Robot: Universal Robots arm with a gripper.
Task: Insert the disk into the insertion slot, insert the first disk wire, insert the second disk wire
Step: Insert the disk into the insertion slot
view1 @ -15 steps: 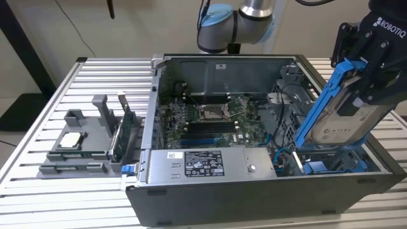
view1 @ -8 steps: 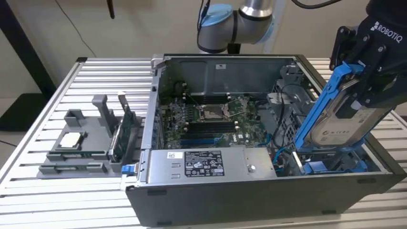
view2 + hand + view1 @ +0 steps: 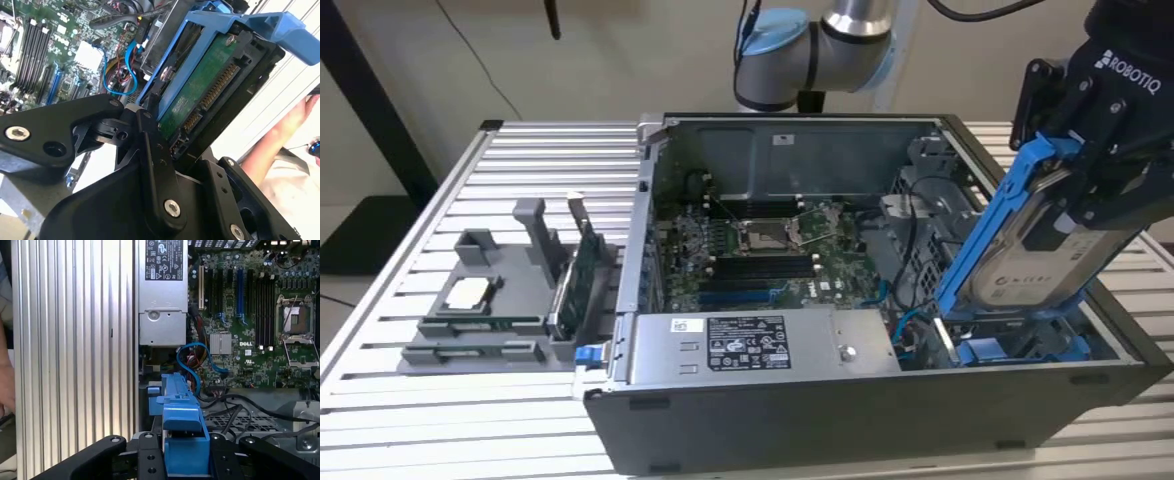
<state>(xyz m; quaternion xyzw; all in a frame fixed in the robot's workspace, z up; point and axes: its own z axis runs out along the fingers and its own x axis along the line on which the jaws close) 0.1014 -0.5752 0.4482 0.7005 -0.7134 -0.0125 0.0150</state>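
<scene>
Exterior view: open computer case (image 3: 854, 400) lay on a slatted metal table (image 3: 480, 420), its motherboard (image 3: 761, 250) exposed. The gripper (image 3: 1097, 205) hung over the corner of the case at the exterior view's right. Its fingers were pinched on the disk (image 3: 1034, 268), near the upper end. Disk stood steeply tilted in its blue frame, label facing the camera. Its lower end sat down at the insertion slot (image 3: 1017, 340) of the drive cage; could not tell whether it had entered. A grey parts tray (image 3: 467, 300) with green cards (image 3: 574, 290) stood well apart, at the exterior view's left.

Second wrist view: black fingers (image 3: 155, 150) were clamped across the disk, whose green circuit board and connector row faced the camera. A blue cable (image 3: 131, 60) looped over the motherboard beyond. A person's hand (image 3: 300, 117) was near the picture's edge.

First wrist view: the narrow blue frame edge sat gripped between the fingers. The silver power supply (image 3: 162, 300) lay beside the table slats.
</scene>
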